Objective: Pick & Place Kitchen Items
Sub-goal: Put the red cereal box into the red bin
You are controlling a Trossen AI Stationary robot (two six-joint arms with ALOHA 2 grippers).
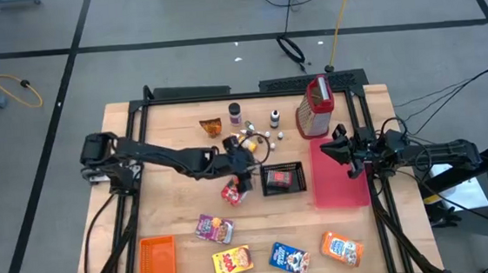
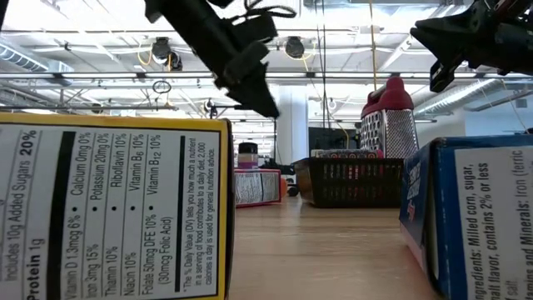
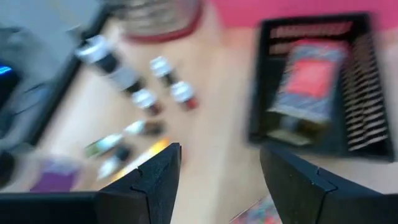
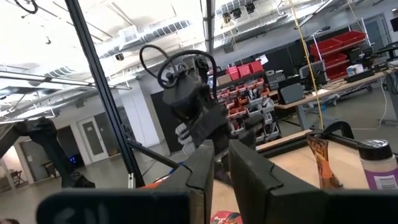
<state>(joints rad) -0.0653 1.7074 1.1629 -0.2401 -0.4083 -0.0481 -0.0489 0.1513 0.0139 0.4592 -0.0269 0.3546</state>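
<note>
My left gripper (image 1: 245, 176) (image 3: 221, 155) hangs open above the middle of the table, with nothing between its fingers. Just below it a small red box (image 1: 233, 193) lies flat on the wood. To its right stands a black mesh basket (image 1: 303, 177) (image 3: 373, 81) with a red packet (image 3: 308, 84) lying in it. Several tiny bottles (image 1: 257, 137) (image 3: 168, 90) stand and lie on the table beyond the gripper. Purple (image 1: 214, 228), yellow (image 1: 233, 260), blue (image 1: 289, 257) and orange (image 1: 342, 247) boxes lie along the near edge. My right gripper (image 1: 349, 165) (image 4: 221, 152) waits shut, raised over the red tray.
A flat red tray (image 1: 340, 190) lies at the right. A metal grater with a red top (image 1: 314, 109) stands behind it. An orange crate (image 1: 157, 259) sits at the near left, an orange packet (image 1: 211, 126) at the far middle. Bare wood shows left of the middle.
</note>
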